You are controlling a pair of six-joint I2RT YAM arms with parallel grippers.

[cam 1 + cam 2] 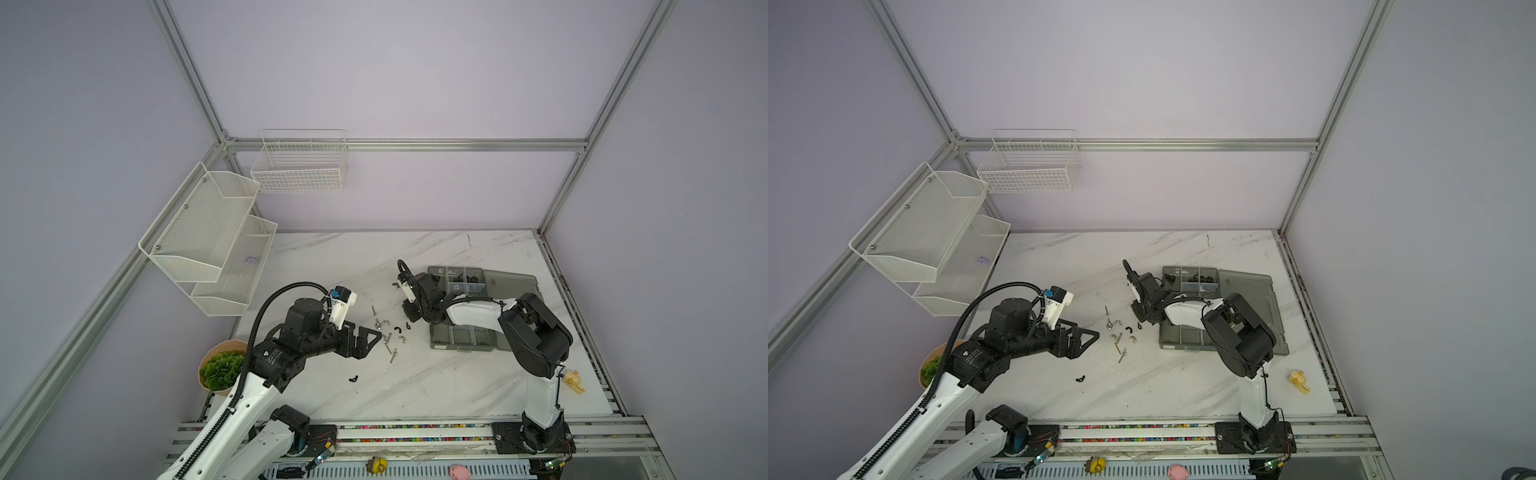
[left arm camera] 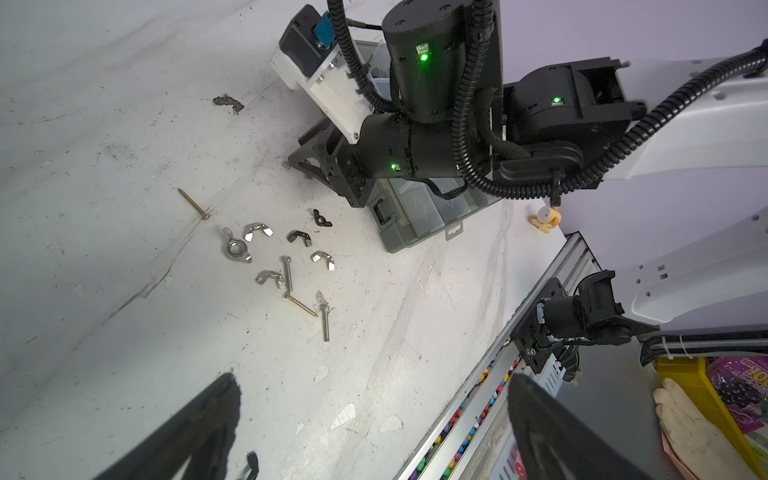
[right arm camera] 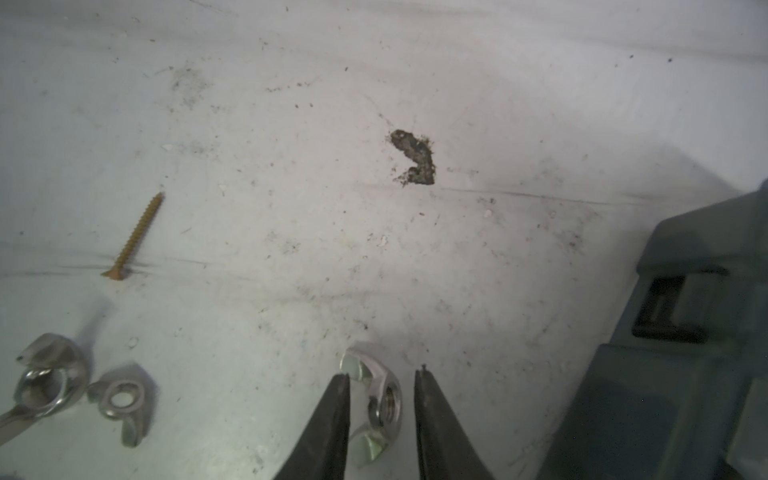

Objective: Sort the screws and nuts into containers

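Note:
The smoky-grey organizer [image 1: 462, 341] lies open at the right, and several of its far containers [image 1: 457, 279] hold dark parts. Loose screws and nuts [image 1: 386, 334] are scattered left of it. They include a brass screw [image 3: 135, 237], silver wing nuts [image 3: 120, 401] and black wing nuts [image 2: 299, 237]. My right gripper [image 3: 383, 372] is low over the table beside the organizer. Its jaws are narrowly open round a silver wing nut [image 3: 384, 403], with a sliver of table showing at one finger. My left gripper [image 1: 372, 336] hovers open and empty left of the pile. A lone black wing nut [image 1: 353, 378] lies nearer the front.
White mesh shelves [image 1: 208, 237] and a white wire basket [image 1: 299, 166] hang at the back left. A potted green plant [image 1: 220, 370] stands at the table's left edge. A yellow toy [image 1: 575, 380] sits front right. A dark stain [image 3: 415, 158] marks the table ahead of the right gripper.

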